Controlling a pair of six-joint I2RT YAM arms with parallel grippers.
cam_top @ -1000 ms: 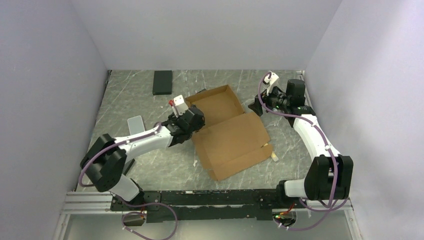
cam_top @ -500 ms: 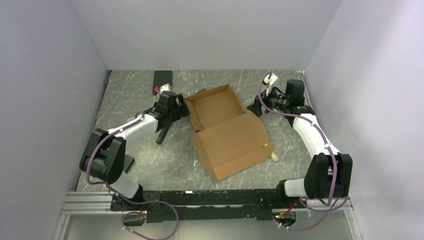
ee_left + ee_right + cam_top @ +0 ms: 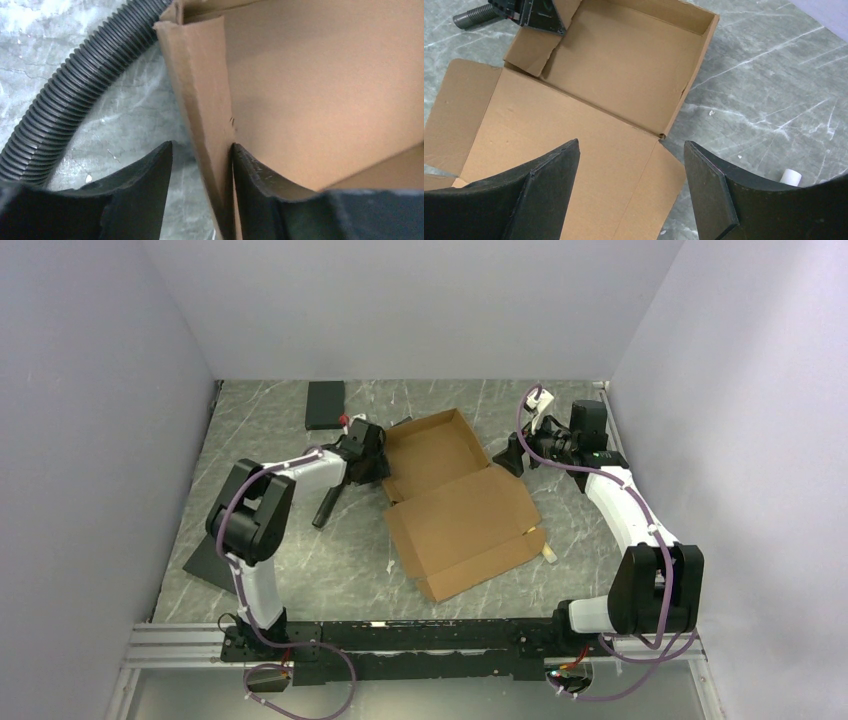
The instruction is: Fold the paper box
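Left wrist view: your left gripper [image 3: 201, 150] straddles a side wall of the paper box [image 3: 310, 85], mid-table, jaws part-open, seemingly not yet pinching. Your right gripper [image 3: 630, 146] hangs wide open and empty. Light cardboard buckles, so hold it near the folds.

Grey marbled table [image 3: 300, 575] bears a brown cardboard mailer box [image 3: 462, 512]; left of it, a black ribbed hose [image 3: 327, 508] and flat black block [image 3: 325, 405].

no legible text, no labels, brands, numbers or signs anywhere
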